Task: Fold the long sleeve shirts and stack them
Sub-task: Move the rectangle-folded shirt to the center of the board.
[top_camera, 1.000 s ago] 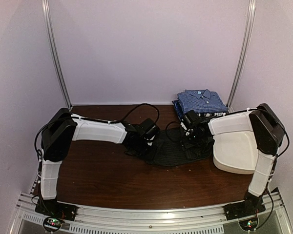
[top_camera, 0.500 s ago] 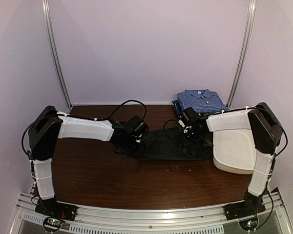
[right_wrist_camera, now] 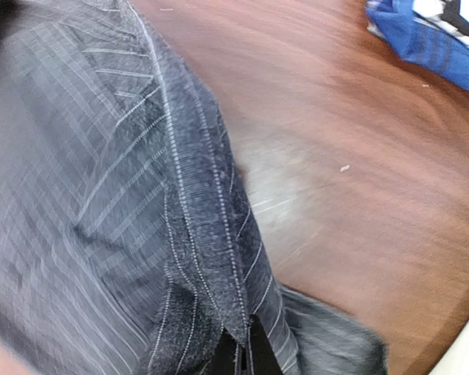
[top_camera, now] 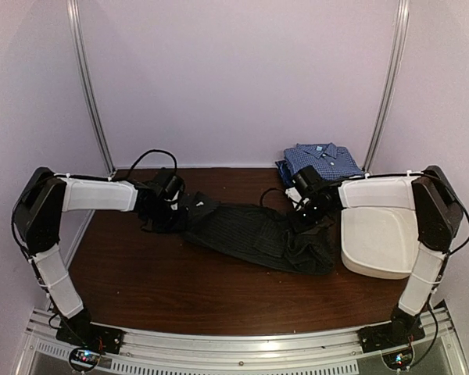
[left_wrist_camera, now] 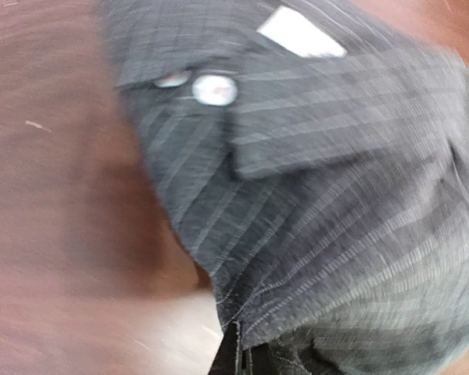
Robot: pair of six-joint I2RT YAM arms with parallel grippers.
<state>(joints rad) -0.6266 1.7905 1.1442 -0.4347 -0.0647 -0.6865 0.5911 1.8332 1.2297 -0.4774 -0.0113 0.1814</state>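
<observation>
The dark charcoal pinstriped shirt [top_camera: 250,233] lies stretched across the middle of the table between my two grippers. My left gripper [top_camera: 169,205] is shut on its left end. In the left wrist view the cloth [left_wrist_camera: 336,219] fills the middle and right, with white buttons [left_wrist_camera: 215,88] and a white label [left_wrist_camera: 301,33], and it runs down into the left gripper [left_wrist_camera: 238,361]. My right gripper [top_camera: 313,206] is shut on the shirt's right end; the hem [right_wrist_camera: 207,234] is pinched in the right gripper [right_wrist_camera: 246,355]. A folded blue checked shirt [top_camera: 322,162] rests on a navy one [right_wrist_camera: 426,35] at the back right.
A white oblong plastic tub [top_camera: 375,238] stands at the right, just beside the charcoal shirt's bunched right end. The folded stack sits right behind my right gripper. Metal frame posts [top_camera: 90,94] rise at the back corners against the walls. Bare brown table [top_camera: 180,281] shows near the front.
My left arm has swung far left and back, pulling the charcoal shirt out long. My right gripper has closed on the shirt's right end and stayed near the stack.
</observation>
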